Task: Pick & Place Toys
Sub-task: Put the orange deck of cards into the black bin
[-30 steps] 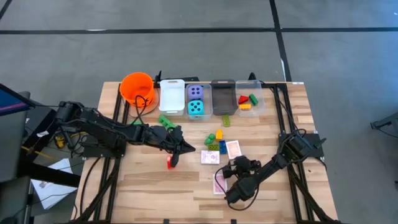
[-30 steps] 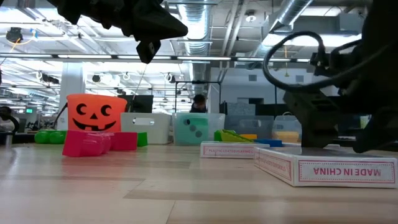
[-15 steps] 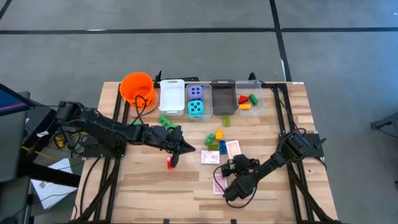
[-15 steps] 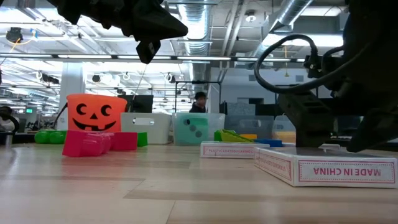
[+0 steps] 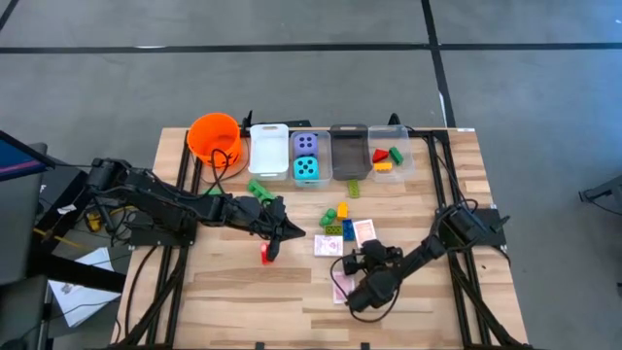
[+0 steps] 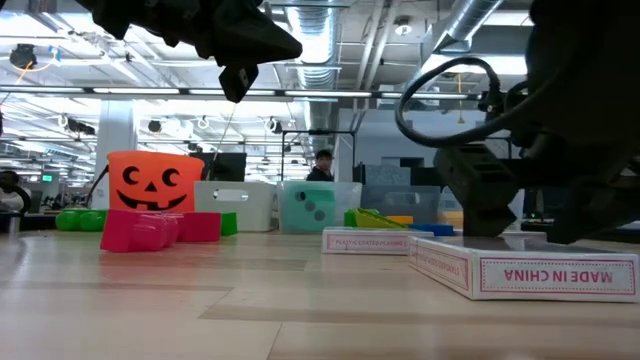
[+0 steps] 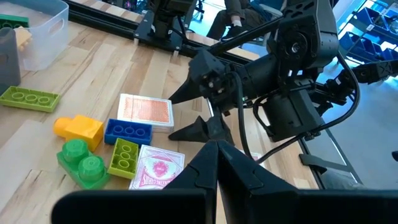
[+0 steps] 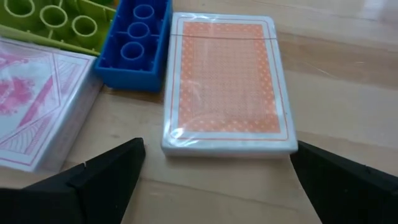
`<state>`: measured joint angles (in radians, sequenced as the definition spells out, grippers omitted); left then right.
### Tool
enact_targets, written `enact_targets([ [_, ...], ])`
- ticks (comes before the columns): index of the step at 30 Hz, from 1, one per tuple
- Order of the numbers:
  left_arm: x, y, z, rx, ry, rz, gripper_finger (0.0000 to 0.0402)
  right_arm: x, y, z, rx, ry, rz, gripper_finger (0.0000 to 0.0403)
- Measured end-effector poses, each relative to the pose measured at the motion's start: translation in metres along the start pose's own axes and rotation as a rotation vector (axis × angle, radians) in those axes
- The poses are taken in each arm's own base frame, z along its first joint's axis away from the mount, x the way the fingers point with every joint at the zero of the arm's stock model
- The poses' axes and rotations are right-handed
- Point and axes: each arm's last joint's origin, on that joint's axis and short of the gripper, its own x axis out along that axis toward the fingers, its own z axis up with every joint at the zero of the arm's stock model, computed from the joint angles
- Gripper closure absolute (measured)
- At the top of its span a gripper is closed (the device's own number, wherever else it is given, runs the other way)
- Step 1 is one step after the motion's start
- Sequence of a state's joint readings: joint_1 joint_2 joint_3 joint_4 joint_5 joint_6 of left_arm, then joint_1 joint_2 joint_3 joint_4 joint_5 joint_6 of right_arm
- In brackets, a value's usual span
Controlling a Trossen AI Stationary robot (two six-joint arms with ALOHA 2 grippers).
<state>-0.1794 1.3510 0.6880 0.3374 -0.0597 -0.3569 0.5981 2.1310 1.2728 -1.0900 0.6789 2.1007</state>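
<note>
So the wooden slat table [image 5: 233, 292] is set on a grey floor, and an open office with ceiling pipes and strip lights is seen behind it in the low view, with a person [image 6: 322, 165] standing way back. The orange pumpkin bucket [image 5: 215, 136] is parked at the table's far edge, and the clear bins [image 5: 350, 151] are lined up beside it, the teal die [image 5: 306, 168] and purple die [image 5: 305, 144] kept in one of them.

The right gripper [image 8: 211, 171] is held low with fingers spread wide apart, nothing gripped, and an orange-backed card deck [image 8: 227, 90] is framed between them, touching a blue brick [image 8: 134, 43]. A pink-backed deck [image 8: 40, 102] is laid just beside that. The left gripper [image 5: 273, 243] is hung above a red brick [image 5: 264, 255] nearer the bucket, fingers pressed together and empty.
</note>
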Motion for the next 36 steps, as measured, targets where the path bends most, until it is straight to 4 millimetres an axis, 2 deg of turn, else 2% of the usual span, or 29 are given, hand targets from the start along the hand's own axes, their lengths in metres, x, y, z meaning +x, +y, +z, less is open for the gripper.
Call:
enact_targets([
  [15,0.0,0.0,0.0,0.0,0.002,-0.002,0.0402,0.004,0.002,0.004,-0.004,-0.001,-0.013,0.0003],
  [27,0.0,0.0,0.0,0.0,0.001,0.002,0.0402,0.015,-0.009,0.001,0.065,-0.031,-0.031,0.0005],
  [31,0.0,0.0,0.0,0.0,0.001,0.002,0.0402,0.016,-0.008,0.002,0.07,-0.025,-0.032,0.0034],
  [36,0.0,0.0,0.0,0.0,0.001,0.002,0.0402,0.017,-0.007,0.003,0.076,-0.022,-0.038,0.0104],
])
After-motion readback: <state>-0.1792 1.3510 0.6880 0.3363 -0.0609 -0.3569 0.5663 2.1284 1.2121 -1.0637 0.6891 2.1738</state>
